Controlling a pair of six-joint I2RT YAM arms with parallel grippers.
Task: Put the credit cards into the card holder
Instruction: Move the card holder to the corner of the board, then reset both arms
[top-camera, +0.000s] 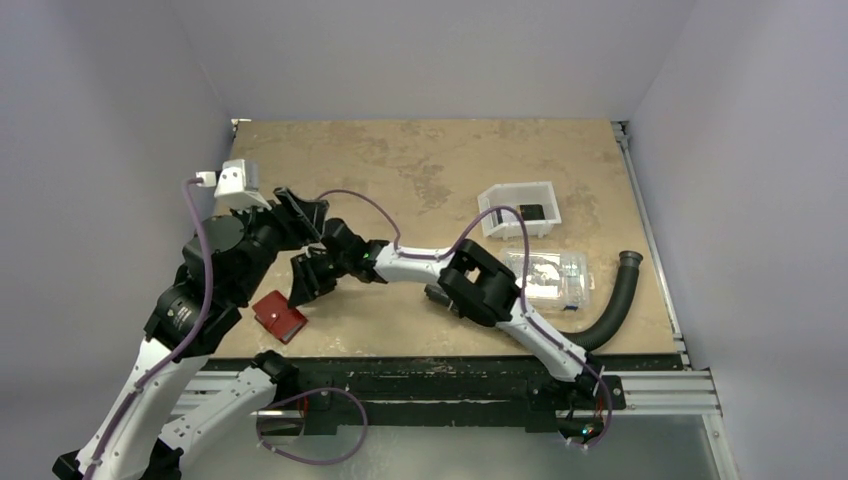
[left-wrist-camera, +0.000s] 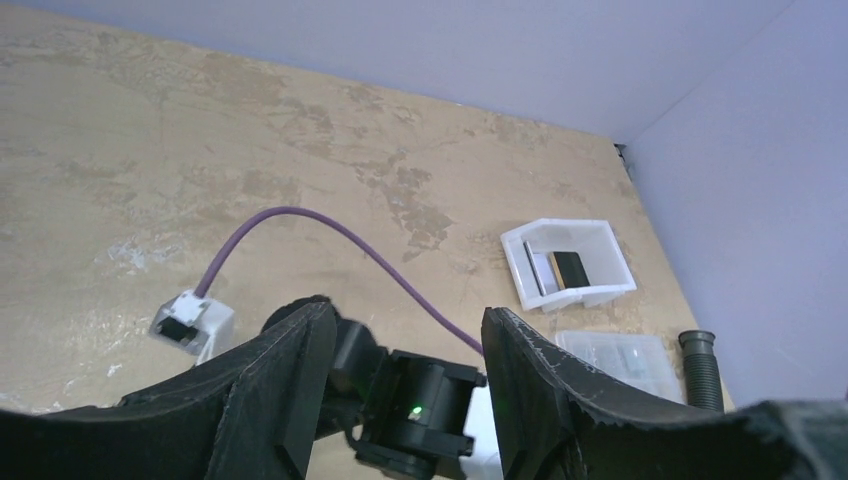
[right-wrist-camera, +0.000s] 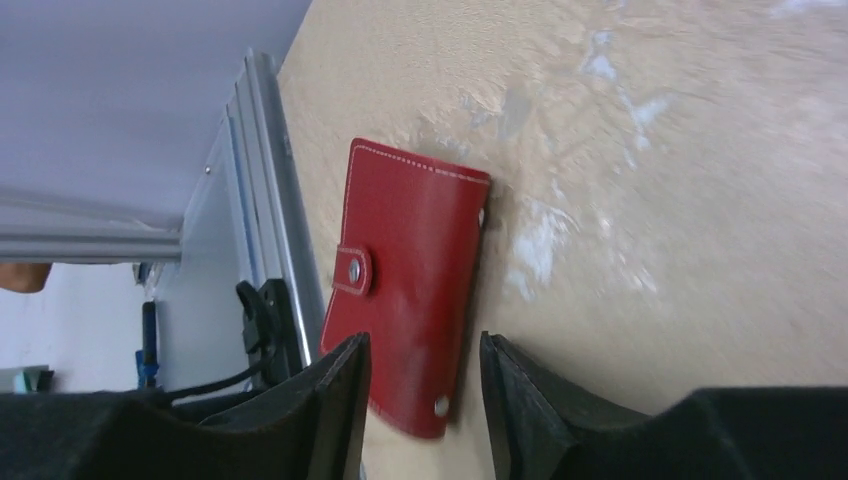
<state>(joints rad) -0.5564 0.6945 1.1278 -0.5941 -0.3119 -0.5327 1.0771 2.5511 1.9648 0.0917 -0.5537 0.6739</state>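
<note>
Closest, near the front left of the table (top-camera: 380, 325): one red card holder (right-wrist-camera: 410, 270), flat, folded shut, tab snapped. Looks light, a bit soft and bendy, smooth on top. Best taken by a thin edge, or pinned down while lifting the tab.

Just over it: right gripper (right-wrist-camera: 422, 345), fingers apart, clamped on nothing.

A little farther: left gripper (left-wrist-camera: 405, 320), fingers wide apart, also bare.

Farther right: one clear box (top-camera: 547, 275), one black hose (top-camera: 615, 300).

Farthest: one white tray (top-camera: 520, 188), holding two things on edge, one pale, one dark. Probably the credit cards (left-wrist-camera: 540, 272): stiff, slick, thin. Best pinched across the flat faces.
</note>
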